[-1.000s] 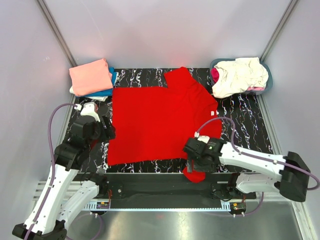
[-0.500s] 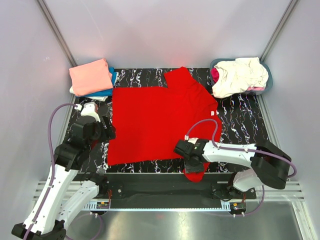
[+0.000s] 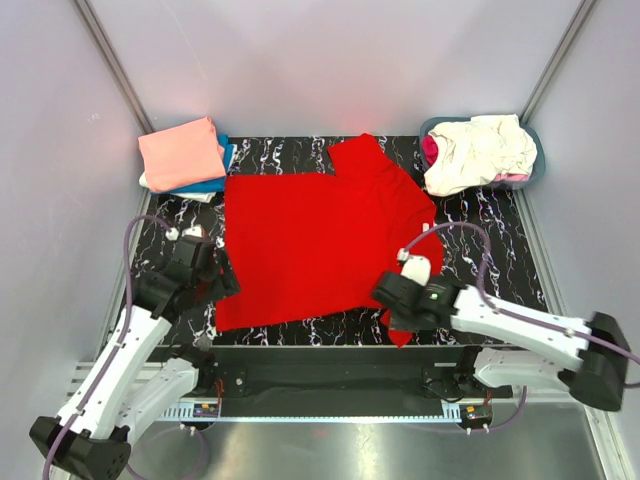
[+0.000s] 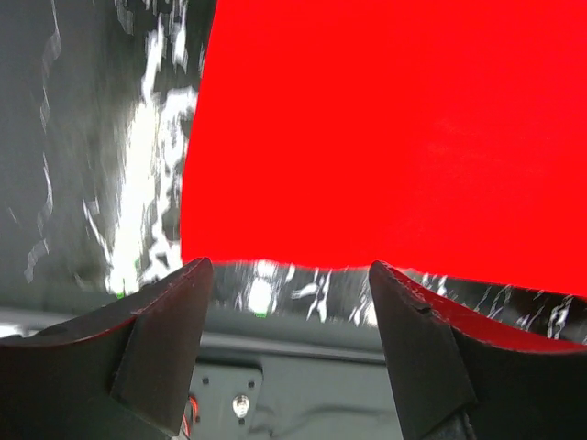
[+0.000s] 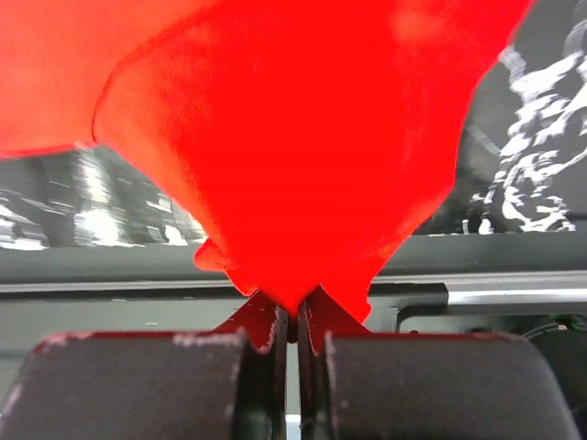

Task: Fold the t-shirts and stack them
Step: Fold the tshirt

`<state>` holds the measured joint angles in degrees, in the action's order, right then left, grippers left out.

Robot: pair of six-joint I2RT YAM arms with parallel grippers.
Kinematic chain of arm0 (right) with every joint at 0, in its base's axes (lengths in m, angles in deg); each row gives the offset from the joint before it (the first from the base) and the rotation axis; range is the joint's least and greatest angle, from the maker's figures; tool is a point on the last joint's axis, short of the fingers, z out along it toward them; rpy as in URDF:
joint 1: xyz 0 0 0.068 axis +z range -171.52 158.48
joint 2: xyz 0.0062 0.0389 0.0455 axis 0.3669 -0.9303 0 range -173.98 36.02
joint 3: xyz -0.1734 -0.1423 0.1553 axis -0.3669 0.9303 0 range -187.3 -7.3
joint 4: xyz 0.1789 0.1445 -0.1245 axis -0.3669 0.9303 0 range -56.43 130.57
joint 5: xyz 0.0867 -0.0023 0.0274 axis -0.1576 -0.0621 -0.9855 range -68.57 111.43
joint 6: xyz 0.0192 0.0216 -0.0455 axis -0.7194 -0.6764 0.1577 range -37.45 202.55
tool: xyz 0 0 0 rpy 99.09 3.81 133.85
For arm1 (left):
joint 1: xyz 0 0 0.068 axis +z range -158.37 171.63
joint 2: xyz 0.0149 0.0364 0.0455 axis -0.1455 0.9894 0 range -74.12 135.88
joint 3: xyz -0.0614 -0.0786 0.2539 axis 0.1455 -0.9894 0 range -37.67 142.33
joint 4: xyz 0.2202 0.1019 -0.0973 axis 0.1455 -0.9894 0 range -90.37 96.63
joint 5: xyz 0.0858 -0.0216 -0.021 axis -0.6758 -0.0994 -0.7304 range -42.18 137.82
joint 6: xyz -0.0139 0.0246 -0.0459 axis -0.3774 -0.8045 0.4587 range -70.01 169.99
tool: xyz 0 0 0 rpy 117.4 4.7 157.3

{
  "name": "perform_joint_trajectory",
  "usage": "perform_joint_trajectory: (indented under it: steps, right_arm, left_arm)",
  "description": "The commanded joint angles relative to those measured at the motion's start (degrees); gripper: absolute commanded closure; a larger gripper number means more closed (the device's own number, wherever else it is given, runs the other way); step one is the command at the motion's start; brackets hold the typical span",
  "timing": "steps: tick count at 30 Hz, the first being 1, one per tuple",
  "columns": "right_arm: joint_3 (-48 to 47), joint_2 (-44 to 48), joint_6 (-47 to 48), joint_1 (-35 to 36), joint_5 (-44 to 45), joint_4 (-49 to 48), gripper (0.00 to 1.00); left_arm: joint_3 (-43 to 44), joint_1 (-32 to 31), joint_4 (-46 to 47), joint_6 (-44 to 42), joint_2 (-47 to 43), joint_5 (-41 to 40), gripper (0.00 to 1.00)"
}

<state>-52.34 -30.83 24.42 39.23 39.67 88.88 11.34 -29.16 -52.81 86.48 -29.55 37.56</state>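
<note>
A bright red t-shirt (image 3: 320,235) lies spread flat in the middle of the dark marbled table (image 3: 480,260). My right gripper (image 3: 395,320) is at the shirt's near right sleeve. In the right wrist view that gripper (image 5: 298,307) is shut on a gathered point of red t-shirt (image 5: 293,137) cloth, which fans out above the jaws. My left gripper (image 3: 212,283) hovers by the shirt's near left corner. In the left wrist view it (image 4: 291,264) stands open, with the red hem (image 4: 385,137) just beyond the fingertips and nothing between them.
Folded t-shirts are stacked at the back left, salmon-pink (image 3: 182,152) over blue (image 3: 215,185). A grey-blue basket (image 3: 535,165) at the back right holds cream (image 3: 480,150) and magenta (image 3: 430,150) shirts. The table's front rail (image 3: 320,365) runs just below both grippers.
My right gripper closed on the near sleeve and shifted slightly up the table with it. The left arm dropped lower toward the shirt's near left corner, jaws still open.
</note>
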Motion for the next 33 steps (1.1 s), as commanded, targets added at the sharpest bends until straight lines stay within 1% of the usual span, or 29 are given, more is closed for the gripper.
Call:
perform_joint_trajectory:
  steps: [1, 2, 5, 6, 9, 10, 11, 16, 18, 19, 20, 28, 33]
  right_arm:
    - [-3.30, 8.64, -6.82, 0.25, 10.14, 8.58, 1.00]
    - [-2.87, 9.45, -6.91, 0.33, 10.24, 8.67, 1.00]
    - [-1.90, 9.64, -6.82, 0.33, 9.10, 8.59, 1.00]
    - [-1.64, 9.28, -7.08, 0.25, 8.83, 8.76, 1.00]
    - [-0.41, 8.40, -7.61, 0.33, 7.95, 8.94, 1.00]
    - [0.03, 8.66, -7.53, 0.33, 7.69, 8.24, 1.00]
    - [0.91, 8.84, -7.44, 0.33, 7.43, 7.89, 1.00]
    - [1.44, 9.81, -6.91, 0.33, 6.90, 7.35, 1.00]
    - [1.27, 9.98, -7.00, 0.24, 6.98, 7.53, 1.00]
    - [1.27, 10.07, -7.00, 0.33, 6.90, 7.36, 1.00]
    - [1.44, 10.07, -7.00, 0.25, 6.90, 7.18, 1.00]
    - [2.32, 10.42, -7.26, 0.33, 5.84, 6.30, 1.00]
    - [2.32, 11.39, -7.44, 0.33, 5.76, 6.48, 1.00]
  left_arm:
    - [-3.30, -0.47, -3.14, 6.57, -3.35, 2.87, 0.25]
    - [-5.57, -0.56, -2.79, 8.23, -3.88, 3.40, 0.18]
    - [-9.97, -1.96, -1.47, 11.39, -5.38, 4.81, 0.14]
    - [-10.86, -2.58, -1.21, 12.28, -5.55, 4.64, 0.14]
    - [-12.54, -6.96, -1.56, 16.67, -4.68, 2.36, 0.14]
    - [-13.50, -9.50, -1.47, 17.73, -4.33, 1.22, 0.14]
    - [-14.03, -10.74, -1.03, 19.91, -3.45, 0.69, 0.14]
    - [-17.19, -16.89, 0.20, 25.55, -1.34, -2.57, 0.18]
    - [-17.72, -18.40, 0.82, 27.75, -0.46, -3.36, 0.23]
    - [-18.16, -19.53, 1.08, 28.37, -0.11, -4.23, 0.28]
    - [-18.43, -19.81, 1.78, 29.33, 0.85, -4.50, 0.30]
    - [-21.06, -23.14, 5.82, 32.32, 8.32, -6.61, 0.31]
    - [-22.73, -23.68, 8.11, 32.42, 9.03, -8.28, 0.32]
